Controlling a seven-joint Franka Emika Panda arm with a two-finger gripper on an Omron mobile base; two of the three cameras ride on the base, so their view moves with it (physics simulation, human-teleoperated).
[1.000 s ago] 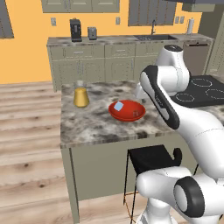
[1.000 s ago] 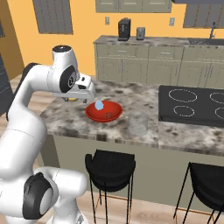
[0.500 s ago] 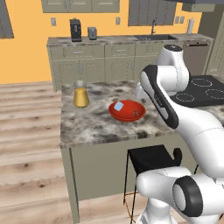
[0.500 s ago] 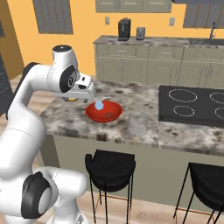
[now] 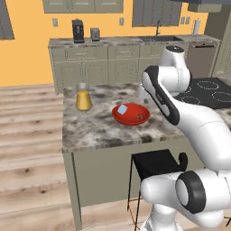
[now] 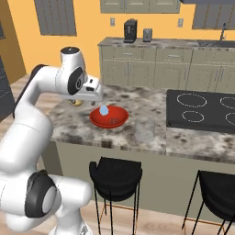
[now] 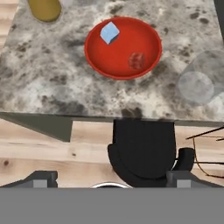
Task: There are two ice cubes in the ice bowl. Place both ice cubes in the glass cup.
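The red ice bowl (image 7: 146, 37) sits on the marble island, also seen in the left base view (image 5: 128, 120) and the right base view (image 6: 112, 121). One pale-blue ice cube (image 7: 109, 32) lies near its rim (image 5: 122, 109) (image 6: 104, 110). A second, clearer ice cube (image 7: 136, 60) looks reddish against the bowl's floor. The glass cup (image 7: 199, 81) (image 6: 145, 130) stands empty beside the bowl, near the counter's front edge. My gripper (image 7: 111, 180) hangs open above the front of the counter, apart from the bowl, holding nothing.
A yellow cone-shaped vessel (image 5: 83, 100) (image 7: 43, 8) stands on the island beyond the bowl. A black stool (image 7: 146, 151) sits below the counter edge, under my hand. A black cooktop (image 6: 202, 110) lies past the glass. Bare marble (image 7: 48, 83) surrounds the bowl.
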